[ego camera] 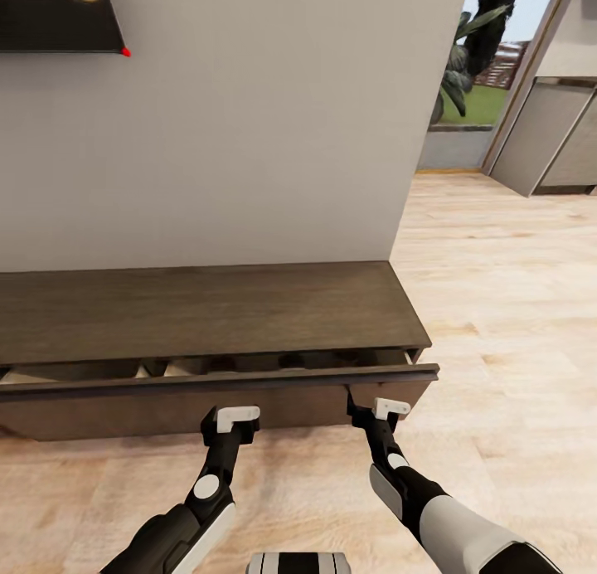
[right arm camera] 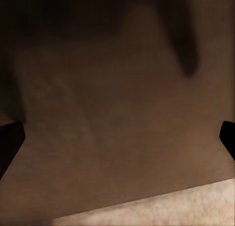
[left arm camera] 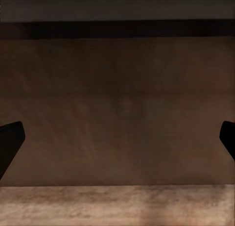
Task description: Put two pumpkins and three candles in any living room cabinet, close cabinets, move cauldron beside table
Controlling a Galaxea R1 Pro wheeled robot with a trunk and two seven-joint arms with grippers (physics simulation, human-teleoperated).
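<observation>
Straight ahead, the cabinet point(ego camera: 207, 308) runs along a plain pale wall point(ego camera: 249, 126), its dark-brown top bare from the left frame edge to its right end. Light wood floor point(ego camera: 497, 292) spreads to the right & toward the robot. At the far right, grey tall units point(ego camera: 555, 134) stand by a window opening w/ a dark plant point(ego camera: 464, 60) and green lawn outside. A dark screen corner point(ego camera: 58, 14) w/ a small red dot hangs at top left of the head view.

The cabinet's drawer point(ego camera: 215, 383) is pulled out a little; a narrow slot between top edge & drawer front shows pale interior dividers. What lies inside is too shadowed to tell, possibly some dark rounded shapes.

Both arms reach to the drawer front. Left gripper point(ego camera: 236, 415) sits at the front's lower middle; in the left wrist view its fingertips point(left arm camera: 11, 138) stand wide apart at the frame sides w/ flat brown wood between them, grasping nothing. Right gripper point(ego camera: 383, 410) is near the drawer's right corner, close against the front; its fingertips point(right arm camera: 11, 138) are likewise spread, nothing held, brown panel close ahead and a strip of floor past it. A white-grey part of the robot's base point(ego camera: 298, 562) shows between the arms.
</observation>
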